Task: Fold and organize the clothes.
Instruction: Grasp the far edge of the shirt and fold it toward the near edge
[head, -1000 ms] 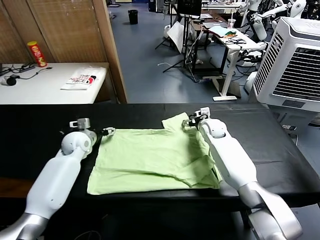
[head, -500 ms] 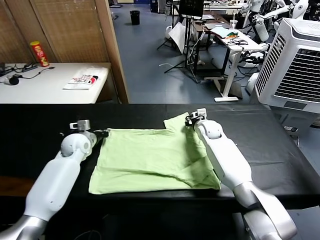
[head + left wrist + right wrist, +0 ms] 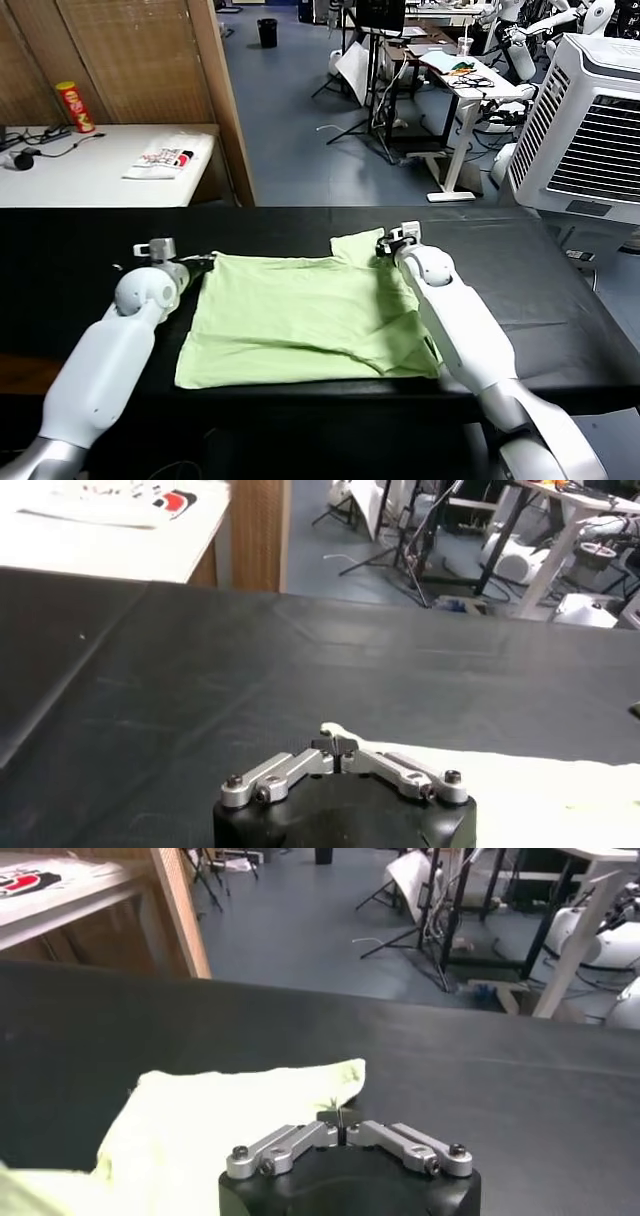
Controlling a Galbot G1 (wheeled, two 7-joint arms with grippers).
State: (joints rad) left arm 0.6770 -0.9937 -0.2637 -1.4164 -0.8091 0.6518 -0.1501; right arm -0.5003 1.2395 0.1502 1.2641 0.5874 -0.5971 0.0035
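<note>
Pale green T-shirt [image 3: 300,315] spread flat at the middle of the black tabletop [image 3: 560,290], left gripper [image 3: 338,748] jaws pinched on its 10 o'clock corner, right gripper [image 3: 341,1129] jaws pinched on its 1 o'clock sleeve corner

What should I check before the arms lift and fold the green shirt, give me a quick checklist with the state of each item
1. Left gripper shut on the T-shirt at its far left corner: ok.
2. Right gripper shut on the shirt's far right edge near the sleeve: ok.
3. Shirt lying flat: not ok, folds bunch up beside the right arm.
4. Near hem on the black table, not hanging over the front edge: ok.
5. How much cloth each gripper holds: cannot tell.
6. White packet on the side table, away from the fold: ok.
</note>
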